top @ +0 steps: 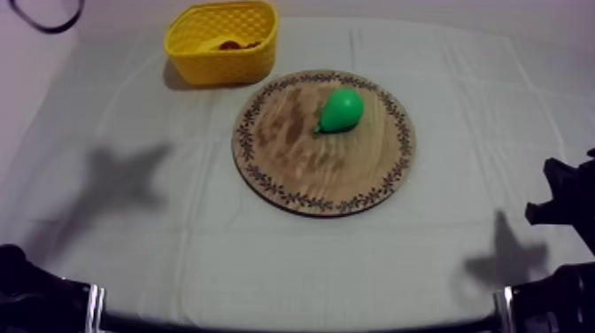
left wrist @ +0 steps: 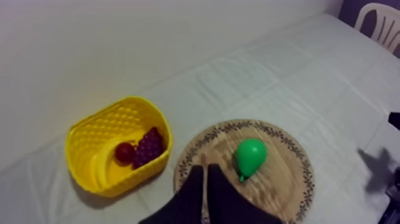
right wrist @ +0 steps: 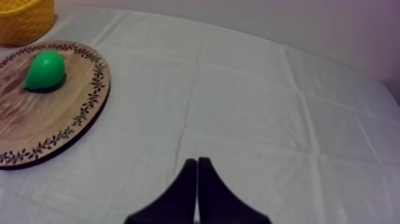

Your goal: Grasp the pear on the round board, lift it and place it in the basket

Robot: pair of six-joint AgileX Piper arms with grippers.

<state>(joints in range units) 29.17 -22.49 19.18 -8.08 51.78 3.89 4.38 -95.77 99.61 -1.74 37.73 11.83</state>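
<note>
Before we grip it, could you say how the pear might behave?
Lying on its side on the flat wooden board, the pear would probably roll if nudged. Its smooth, rounded skin may slip in a pinch. It looks moulded, so likely stiff and light.

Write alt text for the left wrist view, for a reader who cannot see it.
A green pear lies on a round wooden board, beside a yellow basket holding a bunch of grapes and a small red fruit. The left tool, shut on nothing, hovers at the board's near edge.

Pear (left wrist: 250,156) on wooden board (left wrist: 281,180), grapes (left wrist: 149,148) in yellow basket (left wrist: 95,134), left gripper (left wrist: 205,170) closed
</note>
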